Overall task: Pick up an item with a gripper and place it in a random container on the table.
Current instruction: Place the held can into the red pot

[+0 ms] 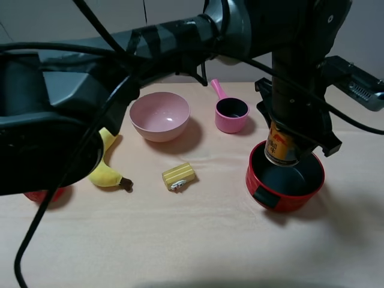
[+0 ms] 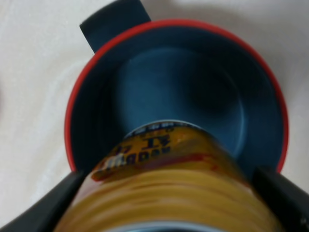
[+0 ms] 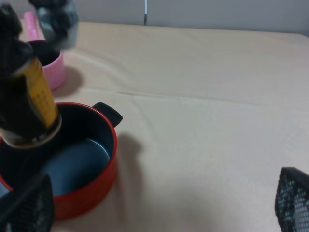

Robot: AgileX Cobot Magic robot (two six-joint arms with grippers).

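Observation:
My left gripper [image 1: 289, 143] reaches across to the right side of the table [image 1: 198, 240]. It is shut on the orange-yellow can [image 1: 281, 147] and holds it upright over the red pot [image 1: 282, 195]. The can's lower end dips inside the pot's rim, on the side towards the saucepan. In the left wrist view the can [image 2: 164, 183] sits between the two black fingers, above the pot's dark inside [image 2: 183, 92]. In the right wrist view the can [image 3: 36, 99] hangs in the pot [image 3: 91, 188]. My right gripper [image 3: 161, 212] is open and empty, beside the pot.
A pink bowl [image 1: 159, 116] and a small pink saucepan [image 1: 231, 114] stand at the back. A yellow ridged block [image 1: 179, 176] and a banana [image 1: 107, 168] lie left of the pot. A red object [image 1: 45, 195] shows partly under the left arm.

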